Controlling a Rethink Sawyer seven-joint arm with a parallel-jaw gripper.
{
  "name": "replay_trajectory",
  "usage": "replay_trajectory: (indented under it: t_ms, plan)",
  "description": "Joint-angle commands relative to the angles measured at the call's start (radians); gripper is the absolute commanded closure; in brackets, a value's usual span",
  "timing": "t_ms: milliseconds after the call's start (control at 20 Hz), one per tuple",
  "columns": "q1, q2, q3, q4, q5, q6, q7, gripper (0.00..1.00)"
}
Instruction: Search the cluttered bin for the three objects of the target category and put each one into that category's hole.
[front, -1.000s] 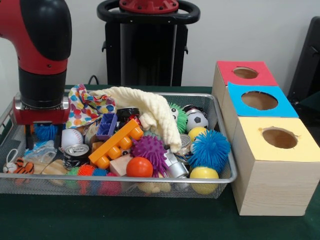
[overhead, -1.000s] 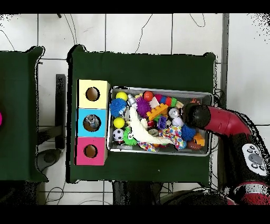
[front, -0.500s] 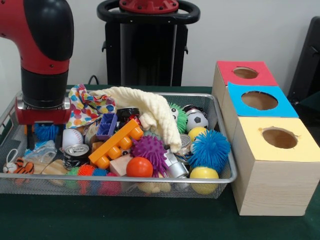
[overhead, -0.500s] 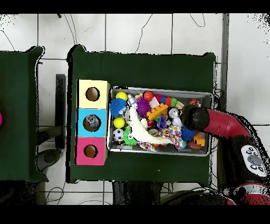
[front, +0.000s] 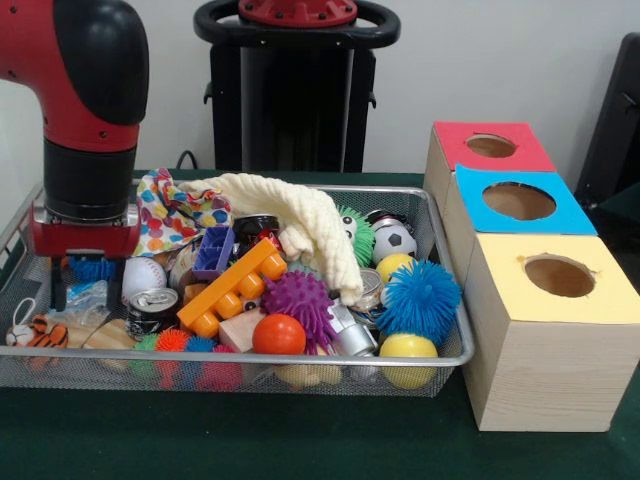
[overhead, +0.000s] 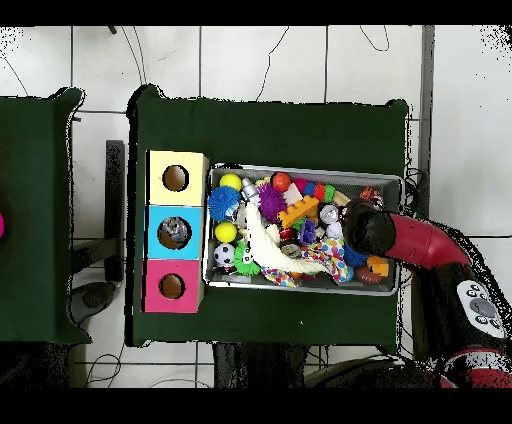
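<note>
At the wire-mesh bin's (front: 440, 357) left end, the red and black gripper (front: 86, 262) hangs low over a blue spiky ball (front: 92, 268); its jaws are open. Three wooden boxes stand beside the bin, topped red (front: 490, 146), blue (front: 518, 201) and yellow (front: 560, 277), each with one round hole, on dark green cloth (front: 300, 440).

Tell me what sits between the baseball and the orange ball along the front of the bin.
In the front view, between the baseball and the orange ball lie a small tin can and the orange toy brick, with a wooden block beside the ball.
</note>
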Motion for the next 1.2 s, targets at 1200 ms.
replay_trajectory:
  t_ms: [1200]
  plan:
    - [-0.063,0.095,0.114,0.076,0.064,-0.06,0.179,0.0]
